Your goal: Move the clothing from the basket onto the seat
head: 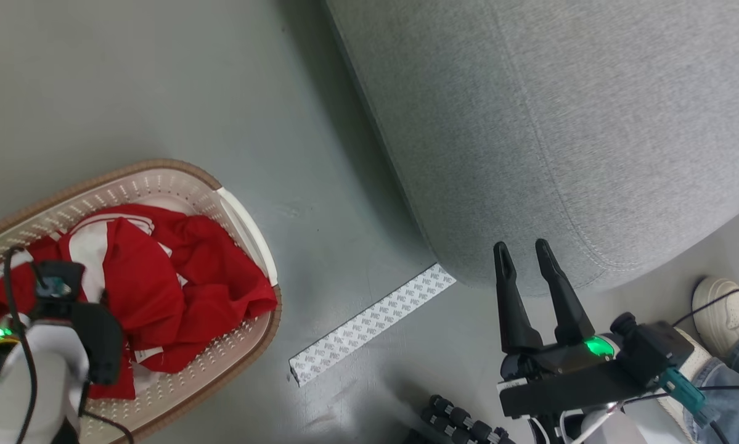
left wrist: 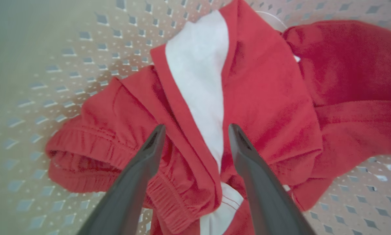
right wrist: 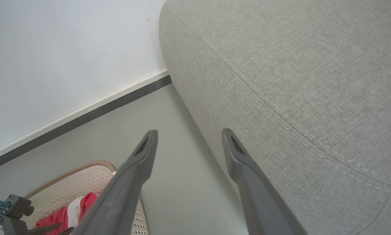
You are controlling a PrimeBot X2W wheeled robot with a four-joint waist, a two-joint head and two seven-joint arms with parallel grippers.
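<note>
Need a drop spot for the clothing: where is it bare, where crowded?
The seat top is bare, inward from its rounded edge. So is the floor between basket and seat, but for a tape strip. Crowded: clothing heaped in the basket; a shoe by the seat's corner.

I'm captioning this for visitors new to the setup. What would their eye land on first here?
The bright red clothing with white panels, heaped in the cream perforated basket on the floor at the head view's lower left, stands out first. Next comes the big grey seat across the upper right. The left gripper points open at the red fabric, and the right gripper stands open by the seat's rounded edge.
</note>
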